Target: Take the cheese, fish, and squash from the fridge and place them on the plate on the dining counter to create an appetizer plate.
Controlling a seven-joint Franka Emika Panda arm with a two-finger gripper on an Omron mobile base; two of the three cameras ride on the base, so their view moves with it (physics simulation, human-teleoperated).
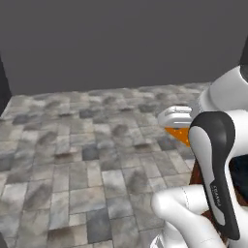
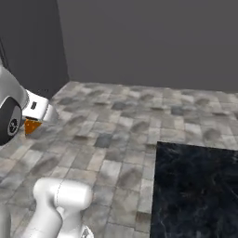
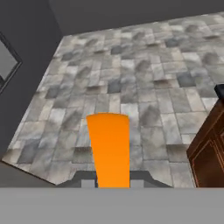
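Cheese (image 3: 108, 148), a smooth orange wedge, sits pinched in my gripper (image 3: 112, 181) above the mottled grey stone-tile floor (image 3: 131, 87); I see the dining counter's (image 2: 195, 186) black marble top and reddish wood side nearby.

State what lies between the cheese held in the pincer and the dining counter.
Bare grey stone-tiled floor. The right base view shows it between the cheese and the dining counter; nothing stands there.

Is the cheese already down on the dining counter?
No: in the hand view the cheese sits up in the gripper above the stone floor, with the dining counter off to the side.
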